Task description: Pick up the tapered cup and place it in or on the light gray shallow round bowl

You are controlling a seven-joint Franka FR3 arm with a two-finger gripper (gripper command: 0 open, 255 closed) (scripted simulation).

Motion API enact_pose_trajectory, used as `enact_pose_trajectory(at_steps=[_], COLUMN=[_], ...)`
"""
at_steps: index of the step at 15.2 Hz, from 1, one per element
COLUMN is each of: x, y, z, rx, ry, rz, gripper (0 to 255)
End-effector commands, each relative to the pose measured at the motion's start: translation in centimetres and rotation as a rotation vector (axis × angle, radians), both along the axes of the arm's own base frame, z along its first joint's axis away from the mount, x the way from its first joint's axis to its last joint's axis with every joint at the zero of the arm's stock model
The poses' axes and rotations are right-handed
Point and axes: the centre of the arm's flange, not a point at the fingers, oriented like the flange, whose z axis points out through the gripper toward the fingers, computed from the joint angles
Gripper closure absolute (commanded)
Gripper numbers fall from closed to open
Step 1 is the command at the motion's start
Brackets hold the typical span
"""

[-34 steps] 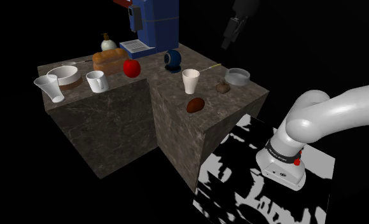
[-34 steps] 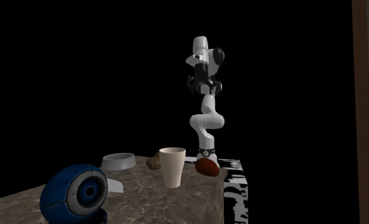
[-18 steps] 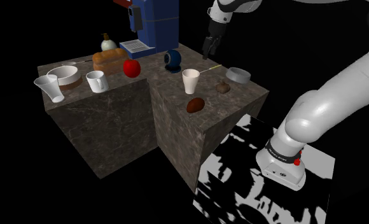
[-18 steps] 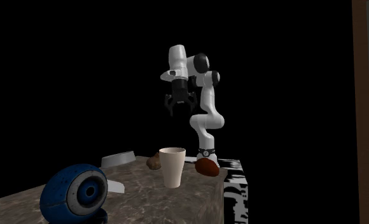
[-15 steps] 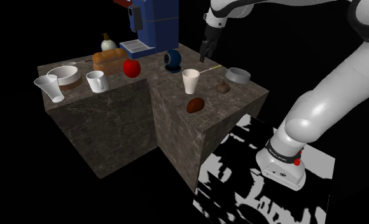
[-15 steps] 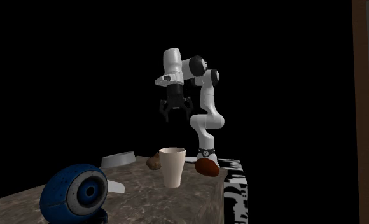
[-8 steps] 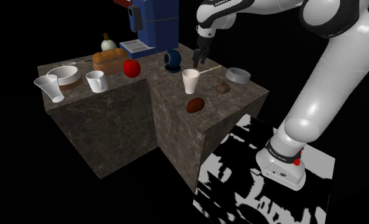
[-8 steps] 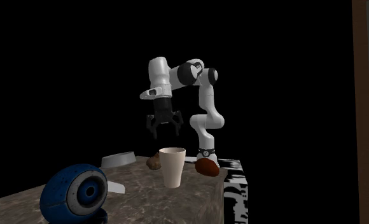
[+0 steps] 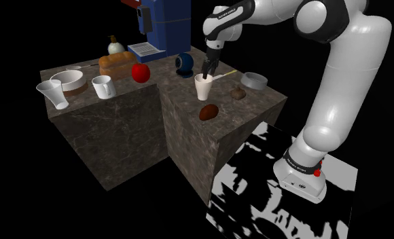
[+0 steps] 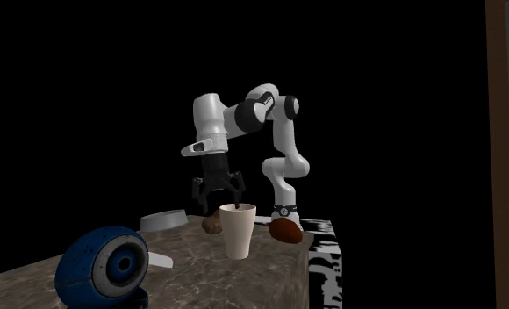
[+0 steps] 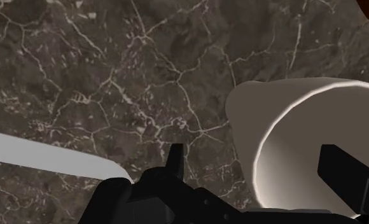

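Standing upright on the dark stone counter (image 9: 178, 88), the cream tapered cup (image 9: 203, 87) has not been lifted yet. The black gripper (image 9: 206, 72) hangs right over its rim with its fingers (image 11: 175, 160) spread apart. In the wrist view one side of the cup's wall sits between them, but they do not squeeze it. So the reach looks almost done, and the grab, the lift, the carry and the drop are all left to do. The light gray shallow bowl (image 9: 254, 81) sits near the cup, toward the shoulder view's right. A small brown lump (image 9: 238, 94) lies between cup and bowl, so I think the cup should go up high before it goes across. A bigger brown lump (image 9: 209, 112) lies nearer, close to the counter's edge, and a blue ball-shaped thing (image 9: 184, 64) sits on the far side. The bowl is by the counter's corner, with a black area past it.
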Motion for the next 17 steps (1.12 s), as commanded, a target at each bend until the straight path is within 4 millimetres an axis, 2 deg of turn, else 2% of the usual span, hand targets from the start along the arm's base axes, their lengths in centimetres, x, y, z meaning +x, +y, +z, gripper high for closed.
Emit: enact_pose_trajectory(at_steps=[1,3,10,11,17], x=[0.03,0.05,0.05,0.05,0.05], y=[0.14,0.28,0.27,0.27,0.26], z=[-1.01,-1.83,-1.83,-1.83,-1.83], rx=[0.0,0.0,0.0,0.0,0.0], ry=[0.0,0.0,0.0,0.0,0.0], rz=[0.0,0.0,0.0,0.0,0.0], gripper=[0,0,0,255,255])
